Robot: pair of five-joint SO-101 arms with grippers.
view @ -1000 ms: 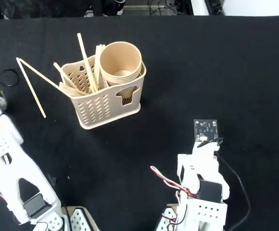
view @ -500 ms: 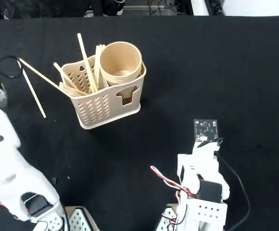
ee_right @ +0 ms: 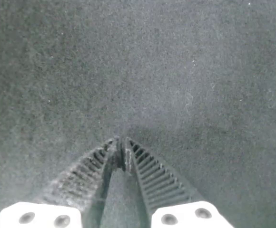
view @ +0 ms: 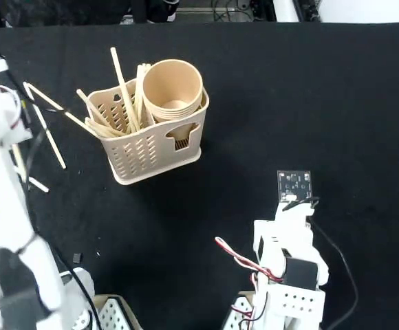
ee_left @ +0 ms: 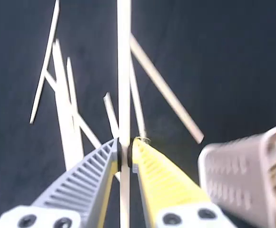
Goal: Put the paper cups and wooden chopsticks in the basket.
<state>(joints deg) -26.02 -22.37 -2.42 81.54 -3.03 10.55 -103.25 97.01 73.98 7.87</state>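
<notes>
A beige slotted basket (view: 151, 148) stands left of the table's middle, holding stacked paper cups (view: 174, 86) and several wooden chopsticks (view: 120, 79). More chopsticks lie loose on the black cloth beside it (view: 48, 134), and one leans against the basket's side. My left arm (view: 0, 206) stretches along the table's left edge over these sticks. In the left wrist view my left gripper (ee_left: 125, 148) is shut on one chopstick (ee_left: 124, 71), with other sticks (ee_left: 164, 90) beneath and the basket (ee_left: 242, 175) close by. My right gripper (ee_right: 123, 148) is shut and holds nothing, just above the cloth.
My right arm (view: 285, 261) is folded at the table's near edge, right of centre. Black cloth (view: 309, 103) covers the whole table. Cables and dark gear lie beyond the far edge (view: 227, 8).
My left arm has swung from the near left corner away along the left edge, over the loose chopsticks. A short stick end now shows beside it. The right arm has kept still.
</notes>
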